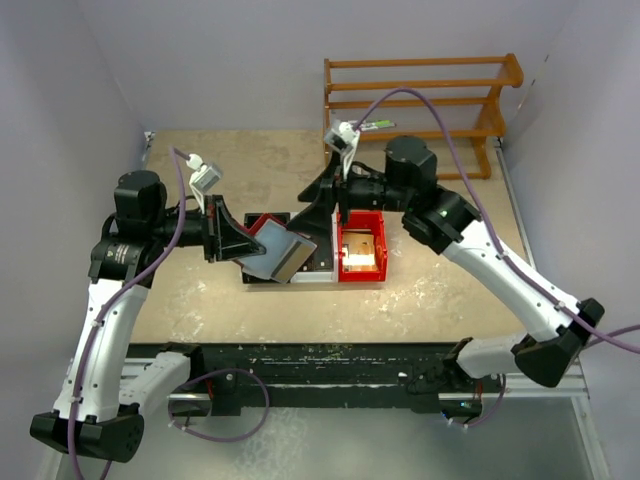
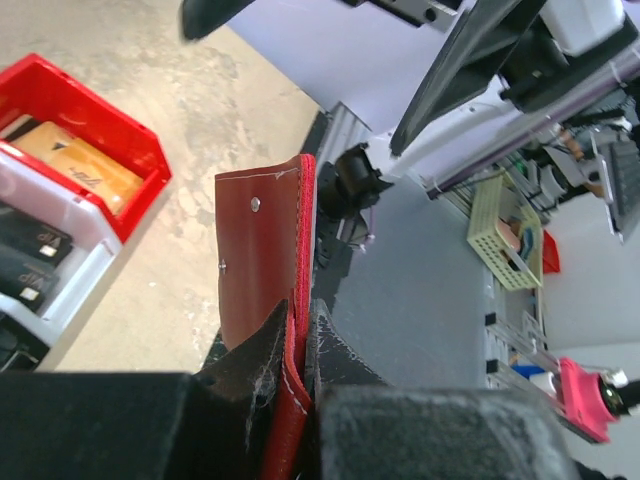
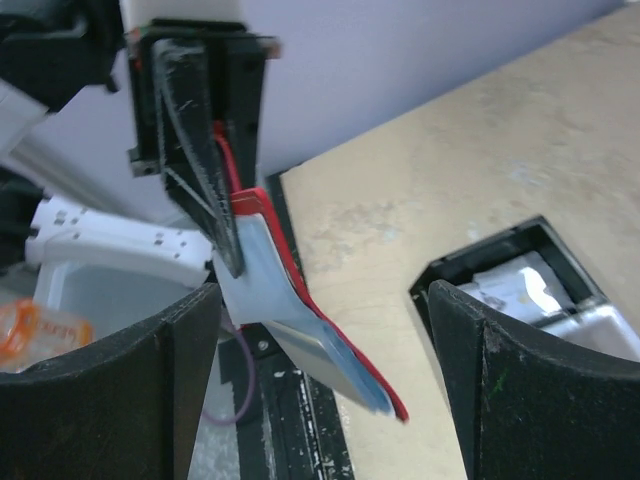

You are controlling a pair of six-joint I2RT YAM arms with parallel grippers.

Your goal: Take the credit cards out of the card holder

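- The left gripper (image 2: pixel 298 335) has its fingers narrow, pinched on one end of the dark maroon folding card holder (image 1: pixel 272 250) with blue-grey inner sleeves.
- The card holder is held up off the beige mottled surface (image 1: pixel 440 290), near the middle of the top view. Its free end slopes down toward 4 o'clock.
- In the left wrist view the maroon outer panel stands up from between the fingers, with two small metal studs on it.
- The right gripper (image 3: pixel 322 300) has its fingers wide apart and grips nothing. In the top view it hangs at about 1 o'clock from the card holder, pointing left, nearly level.
- In the right wrist view the blue-grey sleeve with its red edge shows between the two right fingers. Whether it touches either one cannot be told.
- A thin flat tan card (image 1: pixel 362 250) lies inside a red plastic bin (image 1: pixel 346 268), at 3 o'clock from the card holder.
- A white tray (image 2: pixel 80 250) holding black items sits against the bin, on the side toward the card holder.
- An orange-brown wooden rack (image 1: pixel 420 100) stands at 1 o'clock on the far edge of the surface.
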